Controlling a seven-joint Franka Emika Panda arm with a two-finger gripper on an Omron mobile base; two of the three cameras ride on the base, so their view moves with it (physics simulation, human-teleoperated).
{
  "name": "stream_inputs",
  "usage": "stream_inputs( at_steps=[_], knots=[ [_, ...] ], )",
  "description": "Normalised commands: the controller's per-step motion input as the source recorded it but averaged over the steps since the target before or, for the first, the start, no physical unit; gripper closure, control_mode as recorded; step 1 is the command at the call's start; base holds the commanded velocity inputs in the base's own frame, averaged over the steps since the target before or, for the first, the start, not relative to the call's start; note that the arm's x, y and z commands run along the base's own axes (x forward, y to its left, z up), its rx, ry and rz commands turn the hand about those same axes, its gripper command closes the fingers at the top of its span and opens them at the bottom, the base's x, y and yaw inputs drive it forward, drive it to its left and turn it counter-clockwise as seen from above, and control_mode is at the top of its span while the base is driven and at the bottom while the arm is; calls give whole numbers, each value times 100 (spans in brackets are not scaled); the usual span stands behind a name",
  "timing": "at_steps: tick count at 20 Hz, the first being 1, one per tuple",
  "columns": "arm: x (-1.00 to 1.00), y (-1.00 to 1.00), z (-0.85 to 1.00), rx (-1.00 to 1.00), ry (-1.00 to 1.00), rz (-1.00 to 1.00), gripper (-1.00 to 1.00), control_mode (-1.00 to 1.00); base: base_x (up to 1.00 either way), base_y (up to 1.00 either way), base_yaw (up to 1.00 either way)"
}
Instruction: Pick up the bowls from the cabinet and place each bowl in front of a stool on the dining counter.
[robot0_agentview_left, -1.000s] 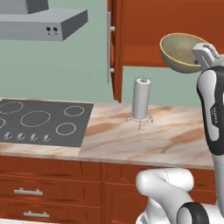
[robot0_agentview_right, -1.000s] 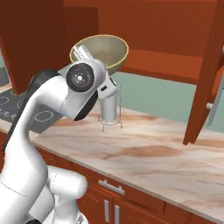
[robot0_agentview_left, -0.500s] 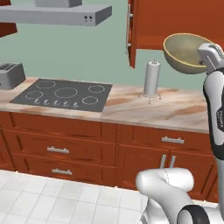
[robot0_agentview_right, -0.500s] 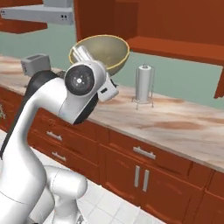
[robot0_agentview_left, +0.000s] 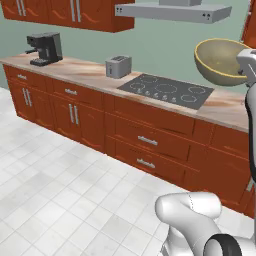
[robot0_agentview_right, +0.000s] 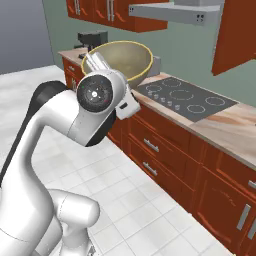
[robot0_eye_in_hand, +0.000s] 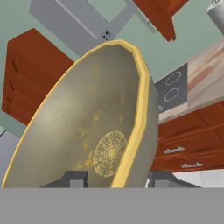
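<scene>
Item: claw (robot0_eye_in_hand: 114, 178), clamped across rim of olive-tan bowl (robot0_eye_in_hand: 87, 127), bowl held aloft. Beyond: cooktop (robot0_agentview_left: 167, 91) on kitchen tabletop (robot0_agentview_left: 75, 67).
Step, judged: transit toward dining counter.
Next: find a stool, lower bowl before it, release.

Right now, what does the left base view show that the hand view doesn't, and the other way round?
Left base view only: a coffee machine and a toaster on the counter. Hand view only: the fingers gripping the bowl at its rim, and the ringed pattern on its inside bottom. Both share the olive-tan bowl with its yellow rim, the black cooktop, the grey hood and the red-brown drawers.
</scene>
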Motion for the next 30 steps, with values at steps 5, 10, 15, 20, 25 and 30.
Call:
stream_inputs(
  at_steps=[5, 10, 15, 20, 25, 30],
  knots=[
    [0, 0, 0, 0, 0, 0, 100, 100, -6, 79, 83],
    [0, 0, 0, 0, 0, 0, 100, 100, 34, 57, 75],
    [0, 0, 0, 0, 0, 0, 100, 100, 97, 8, 56],
    [0, 0, 0, 0, 0, 0, 100, 100, 100, -50, 10],
    [0, 0, 0, 0, 0, 0, 100, 100, 100, -68, 1],
    [0, 0, 0, 0, 0, 0, 100, 100, 100, -24, 2]
  ],
)
